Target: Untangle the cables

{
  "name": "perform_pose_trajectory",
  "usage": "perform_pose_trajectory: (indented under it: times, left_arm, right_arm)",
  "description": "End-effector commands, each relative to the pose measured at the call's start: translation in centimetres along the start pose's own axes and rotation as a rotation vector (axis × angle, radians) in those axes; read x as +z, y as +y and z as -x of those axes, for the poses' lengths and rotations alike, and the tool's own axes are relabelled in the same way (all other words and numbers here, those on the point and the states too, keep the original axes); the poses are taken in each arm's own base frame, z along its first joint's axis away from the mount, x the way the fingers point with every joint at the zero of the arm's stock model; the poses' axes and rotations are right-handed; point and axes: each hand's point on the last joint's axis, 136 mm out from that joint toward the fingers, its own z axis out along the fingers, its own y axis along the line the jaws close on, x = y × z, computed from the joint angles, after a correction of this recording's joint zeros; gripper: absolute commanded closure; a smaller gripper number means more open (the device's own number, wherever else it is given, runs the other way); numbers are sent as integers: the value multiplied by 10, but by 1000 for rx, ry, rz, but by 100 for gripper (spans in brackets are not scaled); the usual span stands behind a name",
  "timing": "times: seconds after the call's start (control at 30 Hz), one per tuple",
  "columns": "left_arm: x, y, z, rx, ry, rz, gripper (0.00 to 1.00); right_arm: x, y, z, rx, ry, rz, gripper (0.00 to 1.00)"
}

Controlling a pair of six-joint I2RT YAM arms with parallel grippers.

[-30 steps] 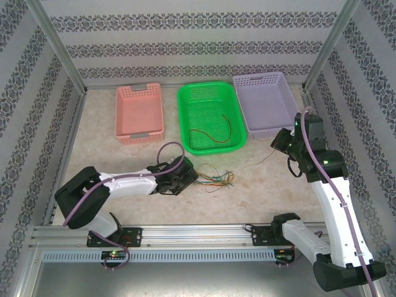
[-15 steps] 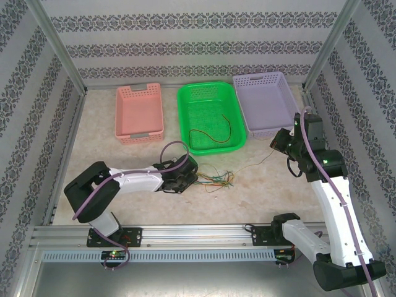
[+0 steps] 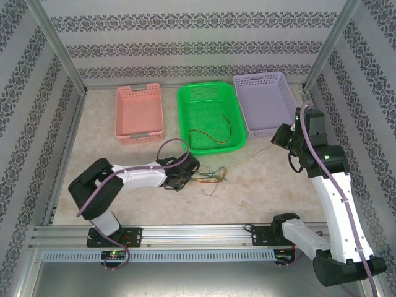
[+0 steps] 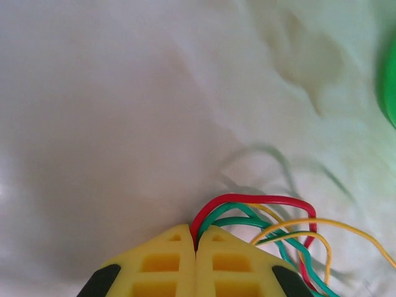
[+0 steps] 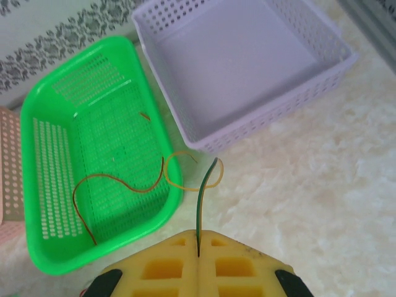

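1. The left gripper (image 4: 196, 238) is clenched on the bundle of cables (image 3: 210, 175). A red cable (image 4: 247, 201) and a green cable (image 4: 235, 219) come out from between its yellow fingers.
2. This bundle lies on the bench (image 3: 260, 185), just in front of the green basket (image 3: 207, 102). Yellow loops lie beside the gripper.
3. In the top view, the left arm covers the left end of the bundle.
4. The right gripper (image 5: 198, 242) is clenched on one thin yellow cable (image 5: 203, 192). This cable points toward the near corner of the purple basket (image 5: 247, 62), and a pale yellow loop (image 5: 179, 182) sits at its far end.
5. One brown cable (image 3: 210, 133) lies curled inside the green basket, well apart from the bundle.
6. The pink basket (image 3: 139, 111) stands to the left of the green one, and the purple one to the right, all three in one row at the far side of the bench.
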Motion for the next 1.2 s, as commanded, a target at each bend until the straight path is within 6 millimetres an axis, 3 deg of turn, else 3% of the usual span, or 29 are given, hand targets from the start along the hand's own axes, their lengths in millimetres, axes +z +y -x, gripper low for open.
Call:
perform_pose_trajectory:
  times: [0.0, 0.2, 0.43, 0.63, 0.9, 1.03, 1.17]
  left_arm:
    - [-18, 76, 40, -39, -132, 220, 100]
    - [-47, 132, 70, -111, -183, 294, 100]
    - [-66, 162, 98, -148, -216, 329, 100]
    - [-67, 184, 112, -156, -198, 400, 100]
    - [-57, 190, 141, -168, -151, 446, 100]
    - [-48, 171, 154, -138, -123, 419, 100]
    - [-46, 143, 160, -120, -95, 347, 100]
  right_arm:
    - [-18, 2, 40, -15, -140, -30, 100]
    - [-29, 12, 84, -6, -250, -36, 100]
    - [-33, 29, 115, 0, -323, 2, 100]
    - [-53, 42, 142, -11, -408, 37, 100]
    - [-98, 73, 182, -22, -566, 178, 100]
    - [-119, 112, 193, -51, -593, 372, 100]
    - [-129, 145, 187, -120, -558, 488, 100]
